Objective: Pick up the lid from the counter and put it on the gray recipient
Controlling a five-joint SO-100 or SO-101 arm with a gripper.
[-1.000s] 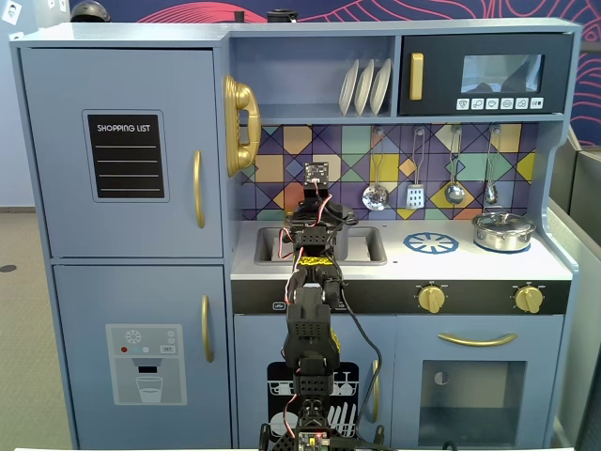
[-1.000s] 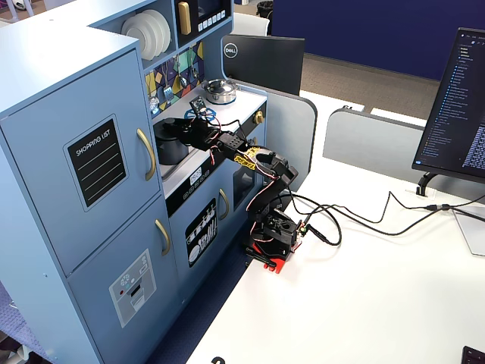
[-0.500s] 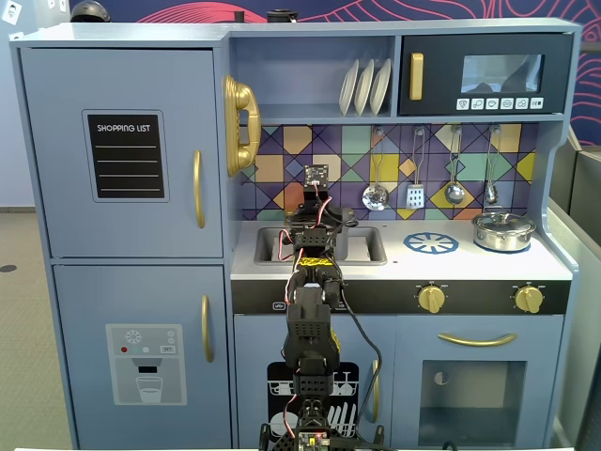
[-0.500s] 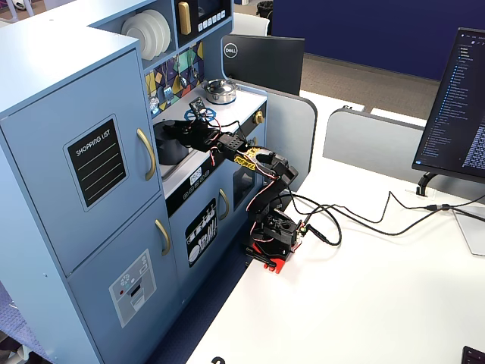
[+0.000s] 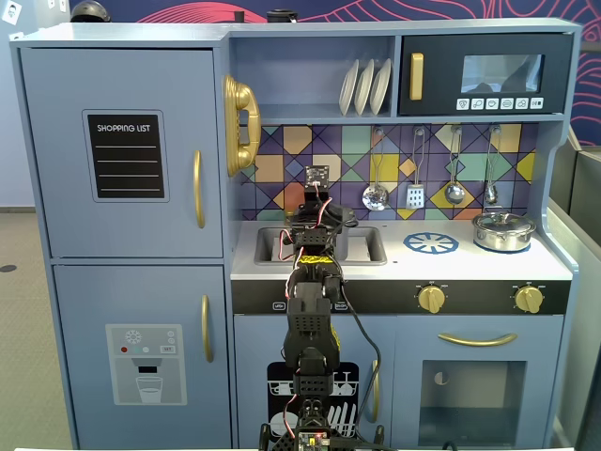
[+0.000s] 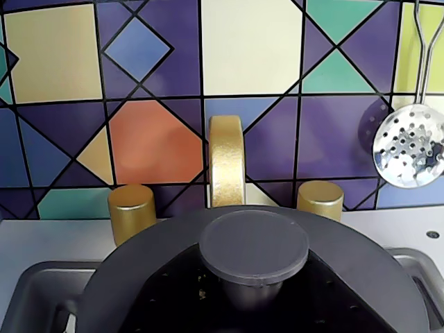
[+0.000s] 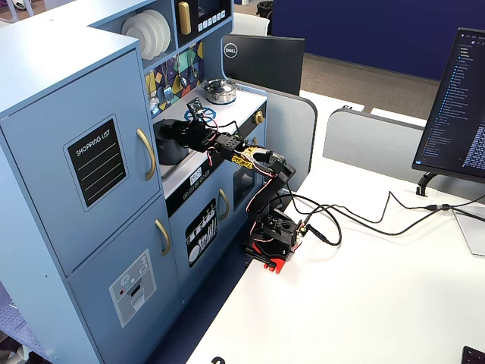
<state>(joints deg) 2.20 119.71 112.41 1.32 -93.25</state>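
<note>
Dark-gray metal fills the middle of the counter (image 5: 470, 265) in a fixed view from the front. The arm reaches up from below and hides most of the sink, where the gray recipient (image 5: 344, 242) shows only as a dark edge behind the wrist. The lid (image 5: 321, 217) sits at the top of that dark mass. A shiny silver pot (image 5: 503, 231) stands apart at the counter's right end, past the burner print (image 5: 431, 243).

In the wrist view, the lid's knob (image 6: 254, 248) fills the lower centre, with the disc curving away on both sides. It lies just before the gold faucet (image 6: 227, 158) at the counter's back edge, and sink basin (image 6: 28, 291) shows under it at the left. A skimmer (image 6: 409, 148) hangs on the tiled wall at right. The black jaws appear at the bottom, around the knob's stem.

From the side, in the other fixed view, the gripper (image 7: 191, 132) reaches level over the recipient at the counter's left end, apparently to centre the lid on the rim. Whether the jaws are clamped on the lid or parted cannot be told, nor whether the lid is seated.
</note>
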